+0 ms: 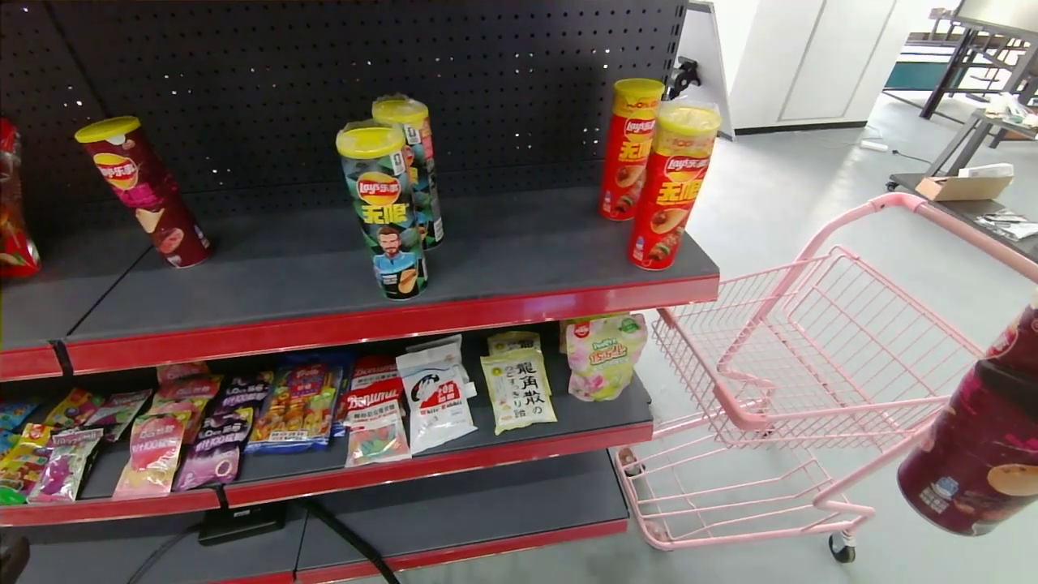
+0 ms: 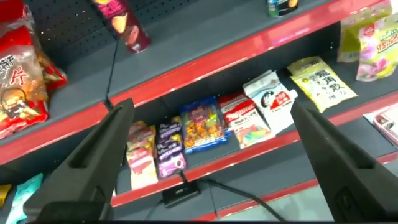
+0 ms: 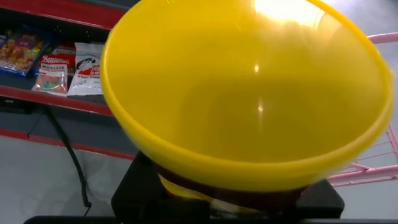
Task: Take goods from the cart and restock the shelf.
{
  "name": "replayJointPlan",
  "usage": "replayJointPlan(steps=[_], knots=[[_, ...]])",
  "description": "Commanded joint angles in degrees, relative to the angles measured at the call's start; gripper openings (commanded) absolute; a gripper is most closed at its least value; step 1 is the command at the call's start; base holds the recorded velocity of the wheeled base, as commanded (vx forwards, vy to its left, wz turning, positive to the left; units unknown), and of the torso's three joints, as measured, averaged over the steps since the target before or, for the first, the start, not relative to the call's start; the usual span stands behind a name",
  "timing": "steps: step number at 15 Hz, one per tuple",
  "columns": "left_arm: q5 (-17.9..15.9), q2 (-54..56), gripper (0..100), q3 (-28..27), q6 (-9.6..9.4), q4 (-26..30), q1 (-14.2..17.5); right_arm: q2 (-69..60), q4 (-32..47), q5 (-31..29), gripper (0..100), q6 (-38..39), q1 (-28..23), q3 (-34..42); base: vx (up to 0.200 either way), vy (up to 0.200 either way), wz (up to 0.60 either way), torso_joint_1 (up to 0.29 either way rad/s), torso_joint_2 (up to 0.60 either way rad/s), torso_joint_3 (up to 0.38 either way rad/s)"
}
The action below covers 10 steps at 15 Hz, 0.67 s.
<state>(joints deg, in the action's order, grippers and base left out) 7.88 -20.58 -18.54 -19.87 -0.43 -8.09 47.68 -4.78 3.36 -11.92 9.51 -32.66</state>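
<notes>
A maroon can (image 1: 977, 442) with yellow lid (image 3: 249, 93) is noted against the black right fingers (image 3: 140, 190). Between the black left fingers (image 2: 93, 162), a dark grey shelf (image 2: 214, 62) with glossy red edge and multicoloured snack bags (image 2: 202, 124) are framed. Beyond them are seen a black perforated backboard (image 1: 324, 65), red cans (image 1: 669, 186) and dark green cans (image 1: 389, 211), all yellow-lidded, and a pink wire cart (image 1: 811, 349).

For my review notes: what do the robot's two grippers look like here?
The left gripper has two long, matte dark-grey fingers, flat-sided and wedge-shaped, narrowing to blunt tips. The right gripper shows black, blocky parts; a chip can hides the rest. No cables or markings can be seen on either.
</notes>
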Motion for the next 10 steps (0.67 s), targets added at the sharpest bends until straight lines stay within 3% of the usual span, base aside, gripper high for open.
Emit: replayJointPlan(steps=[1, 3, 5, 8, 10], knots=[[0.04, -0.08, 100, 0.08, 0.01, -0.01, 0.01, -0.3, -0.06, -0.02, 0, -0.03, 0.07, 0.14, 0.0, 0.2, 0.0, -0.002, 0.0, 0.002], [0.04, 0.01, 100, 0.08, 0.01, -0.01, 0.01, -0.22, -0.14, -0.02, 0, -0.03, -0.02, 0.58, 0.0, 0.2, 0.0, 0.002, 0.0, 0.002], [0.04, 0.01, 100, 0.17, 0.01, -0.01, 0.01, -0.3, -0.14, -0.11, 0, -0.03, -0.02, 0.67, 0.0, 0.0, 0.0, 0.0, 0.0, 0.0], [0.12, 0.1, 100, 0.61, 0.01, -0.1, 0.01, -0.3, -0.14, -0.11, 0, -0.03, -0.02, 0.75, 0.0, 0.0, 0.6, 0.002, 0.01, 0.001], [0.12, 0.1, 100, 0.52, 0.01, -0.1, 0.01, -0.39, -0.14, -0.11, 0, -0.03, -0.02, 0.67, 0.0, 0.0, 0.0, 0.0, 0.0, 0.0]])
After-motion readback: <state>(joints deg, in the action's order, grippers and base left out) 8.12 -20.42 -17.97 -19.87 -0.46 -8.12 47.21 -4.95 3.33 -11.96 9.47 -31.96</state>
